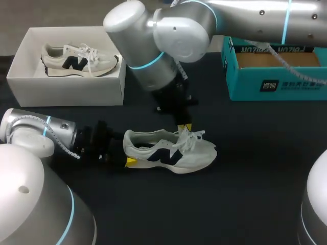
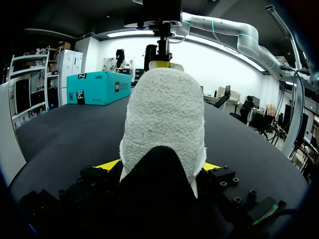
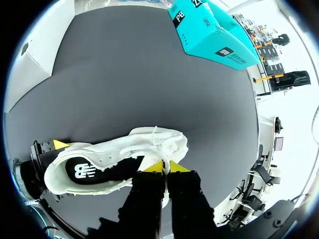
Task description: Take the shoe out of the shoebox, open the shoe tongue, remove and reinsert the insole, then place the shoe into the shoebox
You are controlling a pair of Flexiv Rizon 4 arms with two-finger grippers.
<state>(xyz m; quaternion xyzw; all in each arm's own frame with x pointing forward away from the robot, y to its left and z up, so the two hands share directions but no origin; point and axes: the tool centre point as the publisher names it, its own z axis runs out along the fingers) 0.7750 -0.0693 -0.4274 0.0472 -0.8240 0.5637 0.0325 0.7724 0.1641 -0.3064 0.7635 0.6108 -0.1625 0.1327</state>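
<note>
A white sneaker point(image 1: 171, 153) with a dark logo lies on its sole in the middle of the black table, toe pointing right. My left gripper point(image 1: 129, 154) holds its heel; in the left wrist view its yellow fingertips point(image 2: 112, 164) press the heel point(image 2: 164, 119) from both sides. My right arm reaches down from the upper right, and its gripper point(image 1: 185, 127) is over the laces. In the right wrist view this gripper point(image 3: 164, 167) is pinched shut on the tongue at the edge of the shoe's opening point(image 3: 114, 154). The white shoebox point(image 1: 66, 89) stands at the back left.
A second matching sneaker point(image 1: 76, 60) lies inside the white shoebox. A teal cardboard box point(image 1: 276, 81) stands at the back right. Bare black table lies in front of and to the right of the sneaker.
</note>
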